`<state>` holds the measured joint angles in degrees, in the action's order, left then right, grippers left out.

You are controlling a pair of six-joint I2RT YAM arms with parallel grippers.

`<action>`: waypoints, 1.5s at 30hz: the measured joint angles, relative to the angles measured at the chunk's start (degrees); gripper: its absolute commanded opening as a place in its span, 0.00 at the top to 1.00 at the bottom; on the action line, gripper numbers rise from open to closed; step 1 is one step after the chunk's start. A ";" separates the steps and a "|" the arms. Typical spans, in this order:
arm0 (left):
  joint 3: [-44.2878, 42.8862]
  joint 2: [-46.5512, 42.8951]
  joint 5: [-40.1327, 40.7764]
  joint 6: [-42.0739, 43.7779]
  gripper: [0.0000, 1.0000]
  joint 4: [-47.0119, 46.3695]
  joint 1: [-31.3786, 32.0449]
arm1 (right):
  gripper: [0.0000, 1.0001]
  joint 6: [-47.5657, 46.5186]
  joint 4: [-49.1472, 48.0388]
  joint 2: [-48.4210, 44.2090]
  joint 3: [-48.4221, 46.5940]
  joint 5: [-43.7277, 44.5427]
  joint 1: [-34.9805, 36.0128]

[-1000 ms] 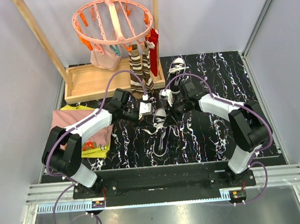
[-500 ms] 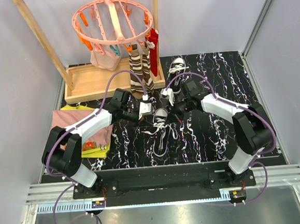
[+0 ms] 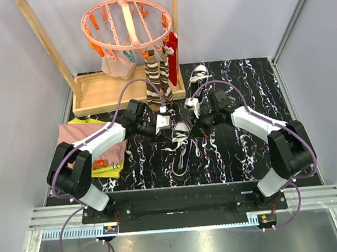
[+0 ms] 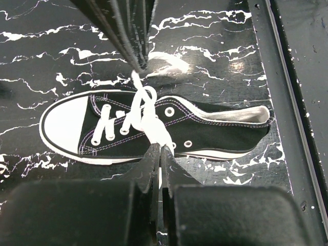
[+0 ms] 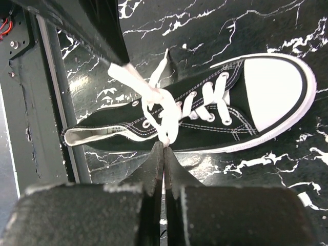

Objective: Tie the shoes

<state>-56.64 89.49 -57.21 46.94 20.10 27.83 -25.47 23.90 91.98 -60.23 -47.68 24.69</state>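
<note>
Two laces (image 4: 147,115) pinched: left gripper (image 4: 160,151), right gripper (image 5: 164,146).

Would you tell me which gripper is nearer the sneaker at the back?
Right. The right gripper is just in front of the back sneaker; the left gripper is farther, front-left.

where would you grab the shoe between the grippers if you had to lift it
Probably by the heel collar, from straight above, one finger inside the opening. The shoe sits upright on its sole, so the thin rim there is open and clear of the laces; the toe cap is broad and rounded.
</note>
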 measured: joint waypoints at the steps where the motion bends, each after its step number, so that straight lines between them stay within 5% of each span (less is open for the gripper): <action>1: 0.00 0.00 0.00 0.00 1.00 0.00 -0.11 | 1.00 -0.02 0.04 0.00 0.20 -0.02 0.00; 13: 0.00 0.00 0.02 0.04 1.00 1.03 -1.27 | 0.99 -0.50 1.40 1.57 0.90 -0.04 0.00; 19: 0.00 0.00 -0.02 0.04 1.00 1.03 -1.31 | 0.70 -1.18 3.21 3.85 0.48 -1.46 0.00; 20: -0.02 0.00 -0.02 0.04 1.00 1.03 -1.31 | 0.54 -1.36 3.67 4.52 0.04 -1.55 0.00; 24: -0.24 0.00 -0.07 0.02 1.00 1.16 -1.31 | 0.33 -1.68 5.46 6.91 -2.75 -1.60 0.00; 35: -0.63 0.00 -0.44 0.02 1.00 1.22 -1.31 | 0.25 -1.75 6.01 9.18 -7.74 -4.17 0.00; 45: -0.66 0.02 -0.55 0.02 1.00 1.25 -1.31 | 0.28 -4.76 10.43 13.38 -11.47 -6.49 0.09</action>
<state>-57.30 89.52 -57.76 46.96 21.34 26.52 -30.24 34.33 105.36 -71.70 -54.17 24.77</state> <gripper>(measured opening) 0.008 0.737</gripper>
